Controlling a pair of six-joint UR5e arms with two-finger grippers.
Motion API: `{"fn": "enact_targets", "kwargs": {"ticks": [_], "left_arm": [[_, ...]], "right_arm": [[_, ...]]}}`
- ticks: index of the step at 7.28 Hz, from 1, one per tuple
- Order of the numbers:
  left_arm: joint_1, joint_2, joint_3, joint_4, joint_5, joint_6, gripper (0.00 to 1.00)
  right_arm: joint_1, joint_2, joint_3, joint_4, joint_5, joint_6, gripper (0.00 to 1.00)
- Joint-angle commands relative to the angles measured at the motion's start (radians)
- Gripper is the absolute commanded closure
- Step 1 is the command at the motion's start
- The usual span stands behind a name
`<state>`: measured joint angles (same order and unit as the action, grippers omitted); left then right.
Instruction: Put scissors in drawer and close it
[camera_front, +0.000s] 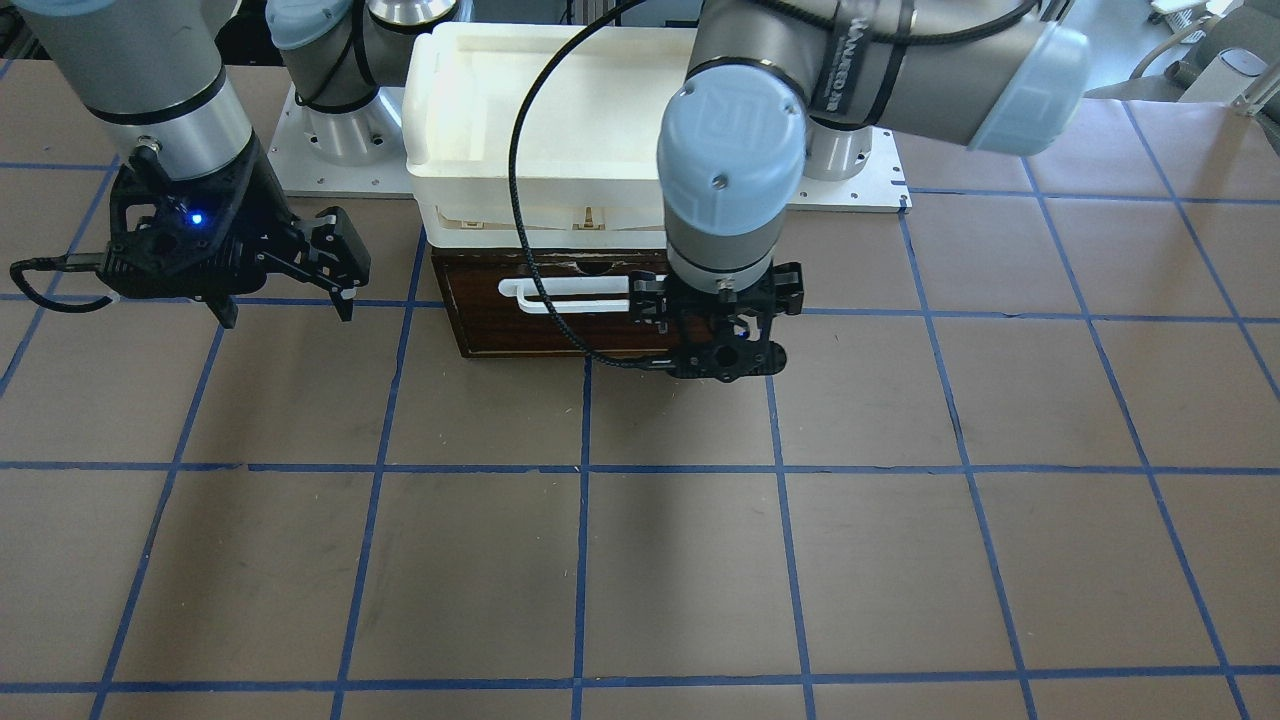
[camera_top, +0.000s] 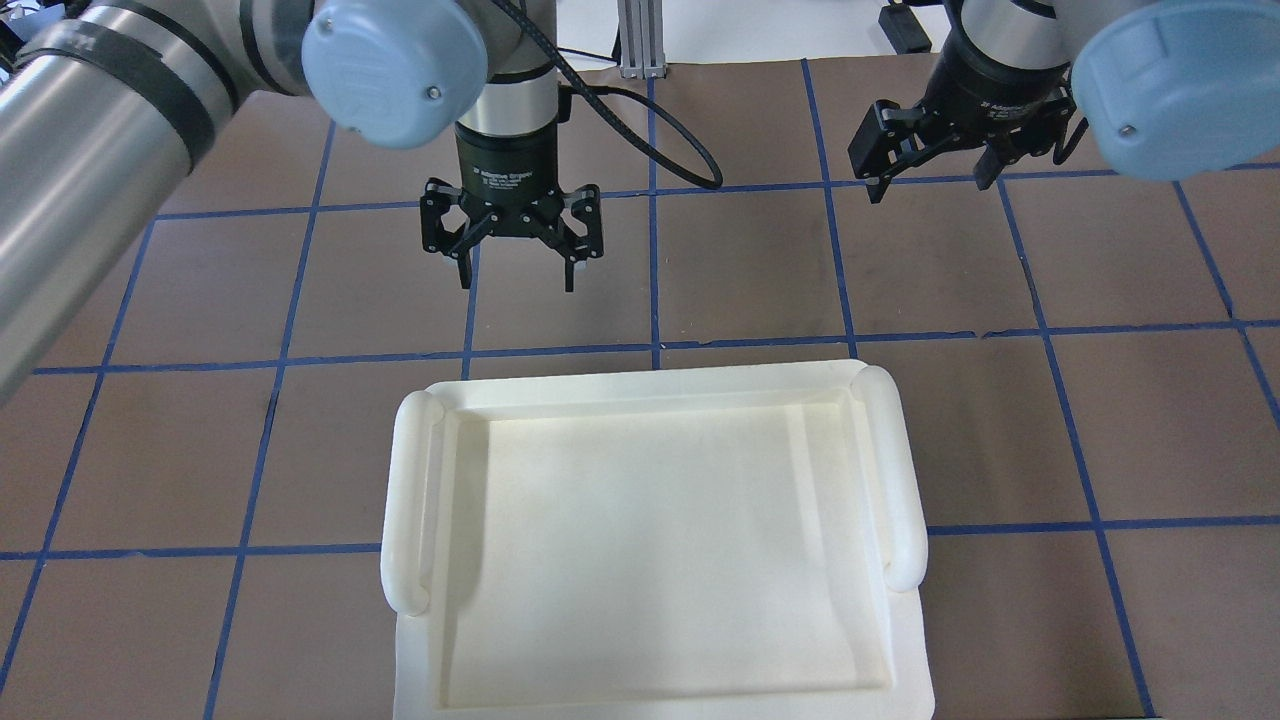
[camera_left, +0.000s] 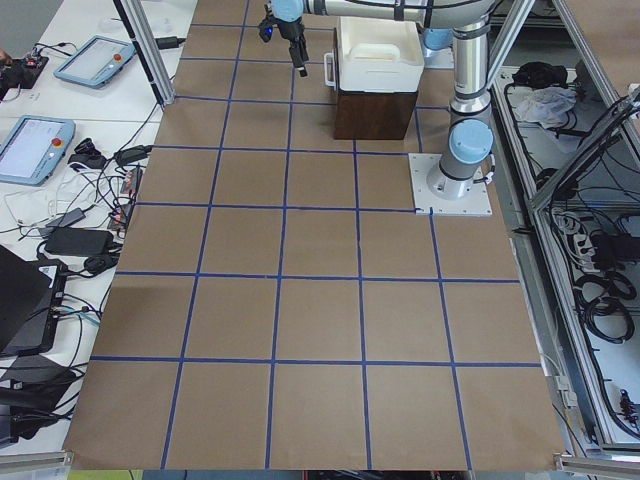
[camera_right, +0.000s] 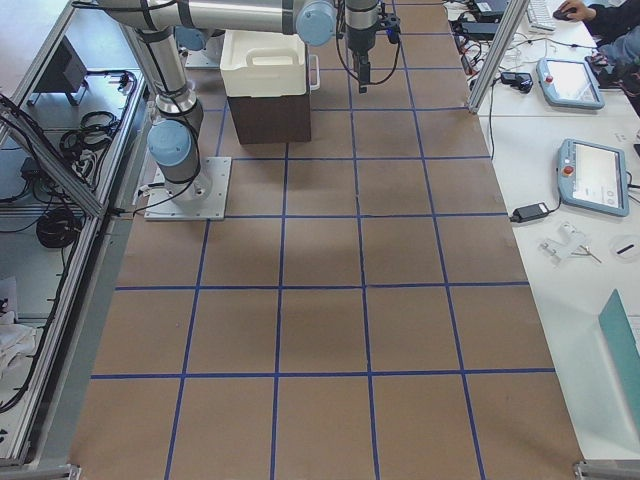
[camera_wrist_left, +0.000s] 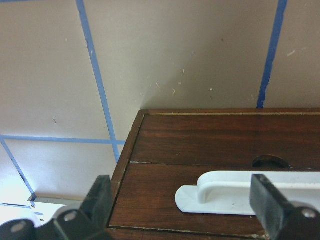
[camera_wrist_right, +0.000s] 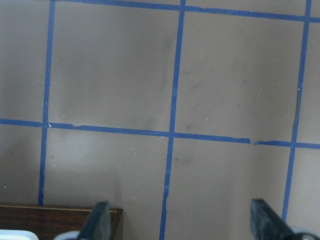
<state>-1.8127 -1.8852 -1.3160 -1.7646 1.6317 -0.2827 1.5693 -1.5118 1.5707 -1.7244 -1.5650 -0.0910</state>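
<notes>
At drawer (camera_front: 490, 335) front edge | left jaws spread near handle (camera_front: 600, 291) end

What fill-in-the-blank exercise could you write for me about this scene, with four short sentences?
1. The white plastic bin sits on ____ of the brown cabinet.
2. The drawer has a white bar ____ on its dark front.
3. The left tool and the right tool are open and hold ____.
4. The scissors show in ____ of the views.

Missing words: top; handle; nothing; none.
</notes>
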Motion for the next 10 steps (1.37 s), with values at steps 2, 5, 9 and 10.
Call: {"fn": "enact_targets", "kwargs": {"ticks": [2, 5, 9, 10], "left_arm": [[0.107, 0.159, -0.014, 0.011, 0.043, 0.004, 0.00], [0.147, 0.302, -0.149, 0.002, 0.083, 0.003, 0.00], [0.273, 0.350, -0.144, -0.010, -0.069, 0.092, 0.00], [0.274, 0.347, -0.147, -0.003, -0.066, 0.140, 0.00]], "right_arm": [[0.002, -0.002, 0.000, -0.001, 0.012, 0.004, 0.00], [0.002, -0.002, 0.000, -0.001, 0.008, 0.005, 0.00], [0.002, 0.001, 0.000, -0.004, -0.007, 0.007, 0.00], [0.002, -0.001, 0.000, -0.004, -0.004, 0.008, 0.00]]}}
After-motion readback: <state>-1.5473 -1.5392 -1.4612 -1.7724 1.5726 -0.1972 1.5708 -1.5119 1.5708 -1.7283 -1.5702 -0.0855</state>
